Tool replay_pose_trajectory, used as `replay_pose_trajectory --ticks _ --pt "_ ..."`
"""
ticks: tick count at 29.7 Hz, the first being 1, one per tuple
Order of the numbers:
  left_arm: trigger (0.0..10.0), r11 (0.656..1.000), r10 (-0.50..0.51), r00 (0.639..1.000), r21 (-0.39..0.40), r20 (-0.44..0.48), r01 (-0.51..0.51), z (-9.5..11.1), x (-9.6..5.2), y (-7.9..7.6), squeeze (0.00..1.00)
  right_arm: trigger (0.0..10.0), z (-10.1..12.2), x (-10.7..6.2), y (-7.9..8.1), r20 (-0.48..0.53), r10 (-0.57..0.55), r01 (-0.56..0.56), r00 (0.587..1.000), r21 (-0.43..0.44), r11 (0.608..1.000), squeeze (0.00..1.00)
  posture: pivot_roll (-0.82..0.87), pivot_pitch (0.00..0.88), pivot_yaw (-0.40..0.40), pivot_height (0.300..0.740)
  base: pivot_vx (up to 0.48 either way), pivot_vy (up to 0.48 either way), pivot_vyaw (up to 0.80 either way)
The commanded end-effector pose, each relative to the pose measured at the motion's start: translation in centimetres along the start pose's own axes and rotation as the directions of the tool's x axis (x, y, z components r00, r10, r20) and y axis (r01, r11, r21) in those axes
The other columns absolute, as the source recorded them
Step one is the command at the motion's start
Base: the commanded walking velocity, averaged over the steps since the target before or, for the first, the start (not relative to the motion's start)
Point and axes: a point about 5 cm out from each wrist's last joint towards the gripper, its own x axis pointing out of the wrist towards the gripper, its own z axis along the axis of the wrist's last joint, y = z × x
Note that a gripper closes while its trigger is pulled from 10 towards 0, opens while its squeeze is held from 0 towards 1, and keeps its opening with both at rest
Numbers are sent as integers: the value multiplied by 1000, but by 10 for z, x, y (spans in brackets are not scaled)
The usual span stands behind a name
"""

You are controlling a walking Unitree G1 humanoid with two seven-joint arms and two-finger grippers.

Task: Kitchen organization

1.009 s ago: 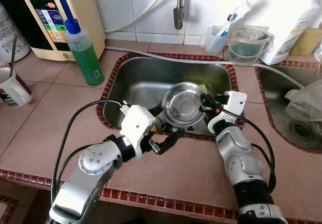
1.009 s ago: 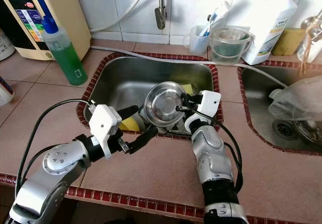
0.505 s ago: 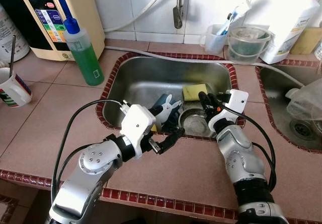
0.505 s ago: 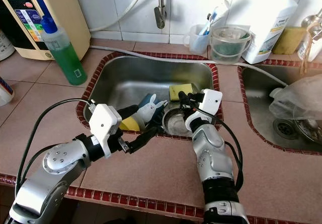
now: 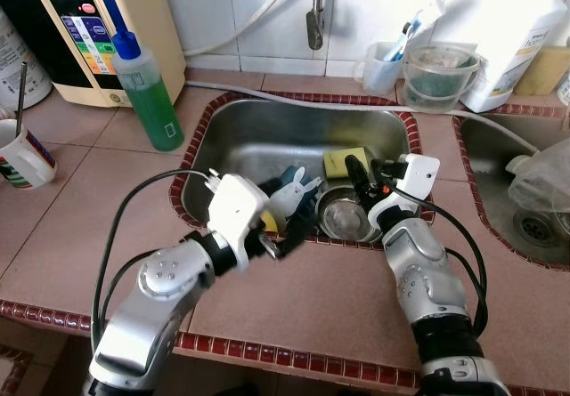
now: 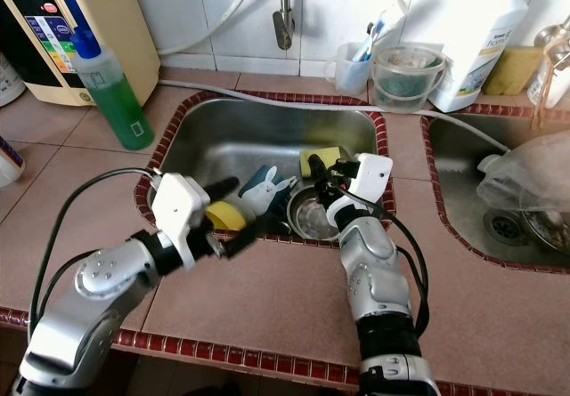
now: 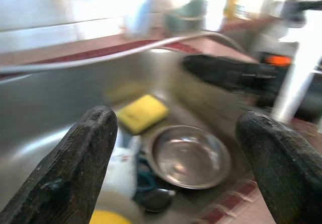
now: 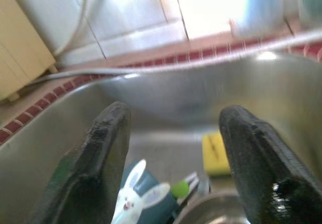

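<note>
Both silver arms reach forward from the near edge of the counter over the front rim of the sink; the left arm bends at the elbow and angles inward to the right, its white wrist block above the sink's near-left corner, and the left pincer hangs just over the rim with its two black fingers spread wide and holding nothing; the right arm runs almost straight away from the robot, wrist block raised over the sink's near-right part, and the right pincer points toward the middle of the basin, fingers likewise well apart and empty.

The steel bowl sits upright on the sink floor at the near-right, mouth up, just below the right pincer and between the two pincers (round, so it has no long axis to speak of); just behind it lies a yellow sponge flat on the floor, its long side running roughly left to right; beside the bowl on the left is a white rabbit-shaped item against something blue, lying tilted with the ears pointing toward the bowl.

On the counter left of the sink stands a green soap bottle, upright.
</note>
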Motion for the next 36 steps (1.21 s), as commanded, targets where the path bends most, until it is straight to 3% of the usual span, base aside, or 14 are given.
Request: replay_pose_trajectory --ticks 1,7,12,20,24,30,31,36 --pt "10000 998 55 998 -22 8 -55 -1 -1 9 0 10000 6 0 6 43 19 -18 999 -40 999 1000 -14 118 47 740 0 0 0" --pt "10000 955 297 954 -7 28 -297 -9 -2 32 0 10000 9 -1 11 89 17 -6 996 -115 993 1000 -26 76 37 740 0 0 0" --pt "10000 923 380 925 -50 -25 -381 -28 -3 38 0 10000 3 -7 10 79 1 13 997 -185 983 1000 -38 32 22 740 0 0 0" --pt "10000 896 437 898 -63 -45 -440 -37 -2 42 0 10000 -3 -18 5 78 -22 39 997 -234 971 1000 -45 0 14 740 0 0 0" --pt "10000 894 430 902 -114 -49 -433 -39 0 43 0 10000 -5 -21 1 82 -46 65 996 -239 969 1000 -49 0 12 740 0 0 0" --pt "10000 894 430 903 -128 -29 -430 -41 5 42 0 10000 -4 -22 -1 110 -74 101 991 -268 958 1000 -55 0 13 740 0 0 0" --pt "10000 899 421 907 -125 -18 -420 -40 6 42 0 10000 -3 -23 -1 117 -72 102 991 -282 954 31 -56 0 11 740 0 0 0" --pt "10000 902 420 907 -110 3 -417 -40 6 42 0 10000 -3 -25 -2 130 -75 112 989 -299 948 0 -56 0 9 740 0 0 0"
